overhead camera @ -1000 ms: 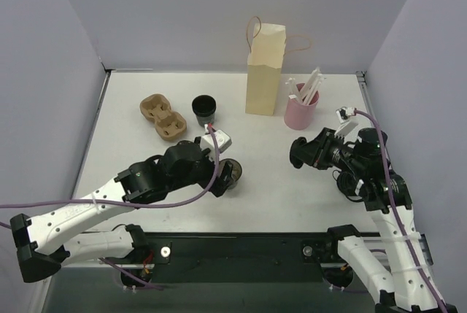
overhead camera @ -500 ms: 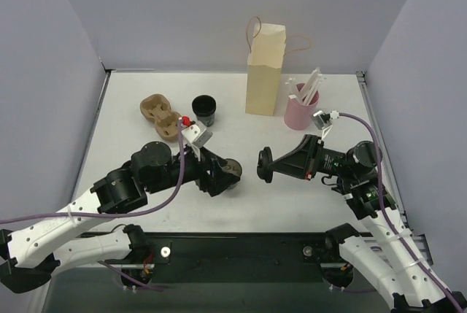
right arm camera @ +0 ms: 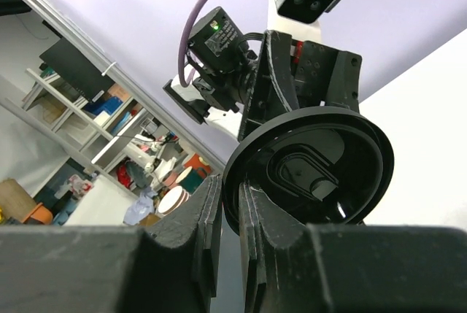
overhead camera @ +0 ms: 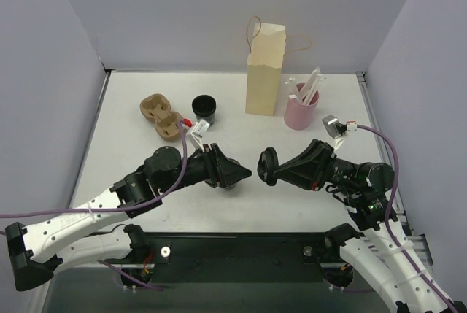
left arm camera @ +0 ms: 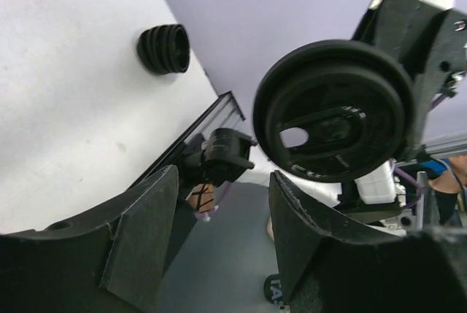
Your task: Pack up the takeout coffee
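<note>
Right tool (overhead camera: 270, 168) pinching the black coffee lid (right arm camera: 314, 171) by its rim, lid held on edge above the desk (overhead camera: 292, 207), left tool (overhead camera: 241, 175) spread and facing it, black cup (overhead camera: 204, 106) beside pulp cup carrier (overhead camera: 162, 117), paper bag (overhead camera: 264, 72) upright behind.

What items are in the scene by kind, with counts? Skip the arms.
Paper bag: 1
Cardboard cup carrier: 1
Black cup: 3
Pink cup holding white sticks: 1
Black lid, gripped in the right claw: 1
Total: 7
</note>
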Available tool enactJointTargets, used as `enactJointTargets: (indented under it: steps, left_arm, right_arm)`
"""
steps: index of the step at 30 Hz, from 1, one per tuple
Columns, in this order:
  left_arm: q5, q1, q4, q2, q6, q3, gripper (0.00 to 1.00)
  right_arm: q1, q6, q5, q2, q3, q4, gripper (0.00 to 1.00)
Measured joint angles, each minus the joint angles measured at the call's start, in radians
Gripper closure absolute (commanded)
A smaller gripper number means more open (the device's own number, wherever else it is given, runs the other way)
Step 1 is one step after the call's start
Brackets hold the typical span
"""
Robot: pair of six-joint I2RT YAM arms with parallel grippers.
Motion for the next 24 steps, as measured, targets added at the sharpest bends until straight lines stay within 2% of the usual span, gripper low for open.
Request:
enactJointTargets:
  steps: [9,18,24]
  left_arm:
    - [0.022,0.0,0.171,0.033,-0.095,0.0,0.42]
    - [0.041,0.0,0.252,0.076,-0.15,-0.016,0.53]
    - [0.072,-0.001,0.287,0.12,-0.183,-0.037,0.54]
  right_arm:
    - [0.0,-0.03,0.023,-0.011,-0.003,-0.007,0.89]
    - [0.0,-0.032,0.04,-0.032,-0.032,0.002,0.89]
    - [0.0,-0.03,0.05,-0.039,-0.045,0.008,0.89]
